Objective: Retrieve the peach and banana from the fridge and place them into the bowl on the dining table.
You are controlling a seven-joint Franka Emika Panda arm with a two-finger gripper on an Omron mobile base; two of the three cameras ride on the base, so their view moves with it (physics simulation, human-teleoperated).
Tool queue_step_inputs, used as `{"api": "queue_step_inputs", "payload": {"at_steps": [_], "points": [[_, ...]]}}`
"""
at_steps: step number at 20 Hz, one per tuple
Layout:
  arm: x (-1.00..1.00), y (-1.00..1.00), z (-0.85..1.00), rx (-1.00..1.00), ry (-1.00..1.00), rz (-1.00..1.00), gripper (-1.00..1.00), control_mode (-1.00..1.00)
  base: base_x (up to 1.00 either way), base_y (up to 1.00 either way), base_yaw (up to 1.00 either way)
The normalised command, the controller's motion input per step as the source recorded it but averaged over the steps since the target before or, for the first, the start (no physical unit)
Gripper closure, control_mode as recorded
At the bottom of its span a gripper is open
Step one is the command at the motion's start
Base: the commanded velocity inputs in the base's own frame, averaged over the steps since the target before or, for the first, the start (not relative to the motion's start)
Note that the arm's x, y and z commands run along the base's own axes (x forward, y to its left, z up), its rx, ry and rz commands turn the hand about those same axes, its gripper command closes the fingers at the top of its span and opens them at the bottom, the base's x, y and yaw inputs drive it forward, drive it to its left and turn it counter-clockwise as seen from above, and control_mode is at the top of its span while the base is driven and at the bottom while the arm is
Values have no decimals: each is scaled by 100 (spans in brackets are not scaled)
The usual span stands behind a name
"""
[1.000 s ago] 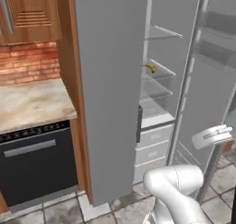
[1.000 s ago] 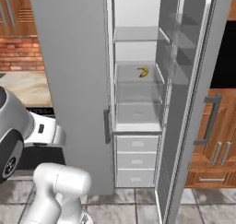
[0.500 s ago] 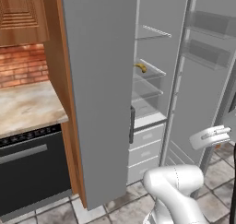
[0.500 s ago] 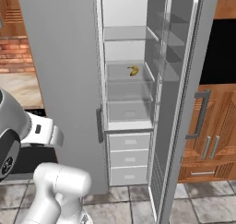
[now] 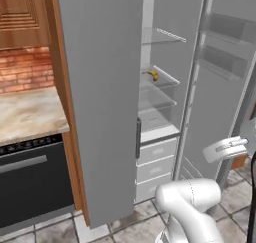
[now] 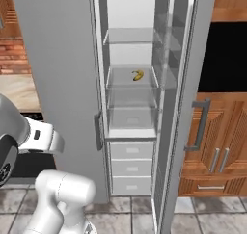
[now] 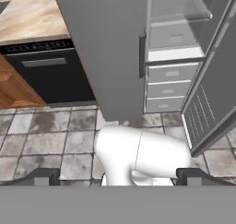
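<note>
1. I see the banana (image 6: 138,75) lying on a glass shelf (image 6: 131,79) inside the fridge (image 6: 62,59), midway between the shelf's front and back edges and toward its right side in the right base view; in the left base view the banana (image 5: 152,75) sits near the middle of that shelf.
2. No peach is visible to me on any shelf.
3. The fridge's right door (image 5: 222,87) stands swung wide open, its door racks facing out, while the left door (image 5: 102,87) is shut with its dark bar handle (image 5: 138,138) at the inner edge.
4. Below the banana's shelf is one more glass shelf, then a stack of white drawers (image 6: 132,168).
5. My gripper (image 7: 117,176) hangs high and well apart from the banana — it looks down at the grey floor tiles (image 7: 46,131) in front of the fridge, far below the fruit's shelf.
6. Its two finger tips (image 7: 41,176) sit at opposite sides of the hand view, spread fully apart, with nothing between them.
7. Left of the fridge — a wooden cabinet side, a marbled counter (image 5: 27,114) and a black oven (image 5: 32,184) beneath it.
</note>
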Motion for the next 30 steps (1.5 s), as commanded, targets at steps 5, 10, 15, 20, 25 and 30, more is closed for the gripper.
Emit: {"api": "queue_step_inputs", "payload": {"at_steps": [5, 10, 15, 20, 25, 30], "points": [[0, 0, 0, 0, 0, 0, -100, 100, 22, -58, 23], [0, 0, 0, 0, 0, 0, -100, 100, 40, -5, 0], [0, 0, 0, 0, 0, 0, -100, 100, 70, 38, -18], [0, 0, 0, 0, 0, 0, -100, 100, 47, 9, -22], [0, 0, 0, 0, 0, 0, -100, 100, 29, 0, -8], [0, 0, 0, 0, 0, 0, -100, 100, 10, -4, 5]]}}
